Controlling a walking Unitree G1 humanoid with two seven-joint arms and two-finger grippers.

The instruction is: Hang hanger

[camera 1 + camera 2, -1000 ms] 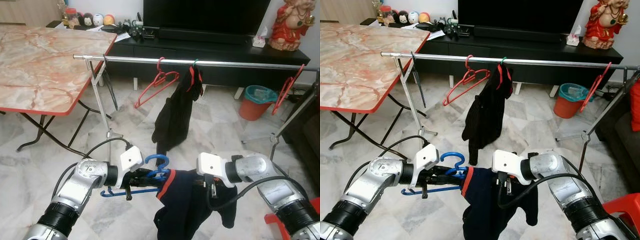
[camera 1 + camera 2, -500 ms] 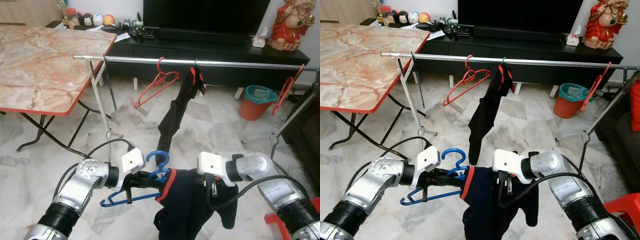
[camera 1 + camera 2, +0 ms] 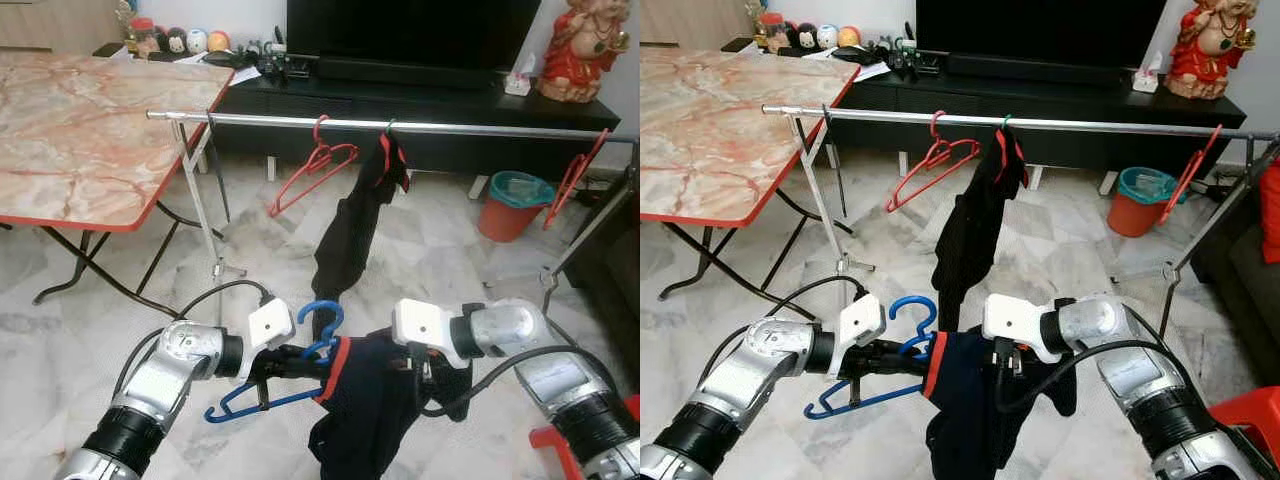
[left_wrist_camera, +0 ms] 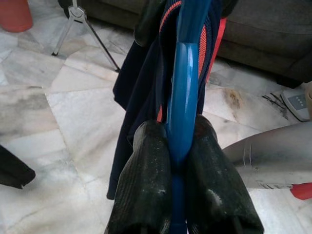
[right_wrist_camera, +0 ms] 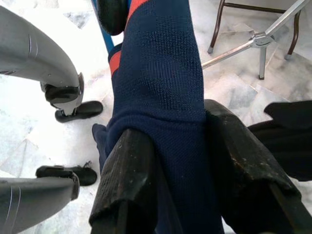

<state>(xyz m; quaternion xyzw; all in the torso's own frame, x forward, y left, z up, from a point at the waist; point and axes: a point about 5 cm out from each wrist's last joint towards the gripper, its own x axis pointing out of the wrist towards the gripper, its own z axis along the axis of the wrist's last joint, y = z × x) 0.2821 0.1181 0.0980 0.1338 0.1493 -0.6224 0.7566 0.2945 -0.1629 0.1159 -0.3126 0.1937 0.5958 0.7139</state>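
Low in front of the robot, well short of the silver rail (image 3: 420, 125), the blue hanger (image 3: 300, 365) is carried tilted, its hook (image 3: 322, 322) pointing up and its free arm dipping toward the marble floor (image 3: 250, 235). A navy garment with an orange collar (image 3: 375, 400) is draped over it and hangs in a loose bundle between the two arms.

The main risk, as I judge it, is the garment sliding off. The hanger slopes, the cloth sits bunched on one side, and a lift toward the rail could let it slip down the low arm. A second risk is crowding: a red hanger (image 3: 315, 170) and a black garment (image 3: 355, 225) already hang near the middle of the rail, so the blue hook could snag on them if it is aimed there. A third is twist: if the two arms rise unevenly, the cloth pulled by one side could turn the hook away from the rail.

The left pincer (image 4: 179, 151) is pressed tight on the blue hanger bar, one black finger (image 4: 146, 170) on each side of the plastic, with no gap showing. The right pincer (image 5: 180, 161) is open around a thick fold of the navy garment; its fingers (image 5: 129, 175) stay apart and the knit lies loose between them, and the cloth is touching both.
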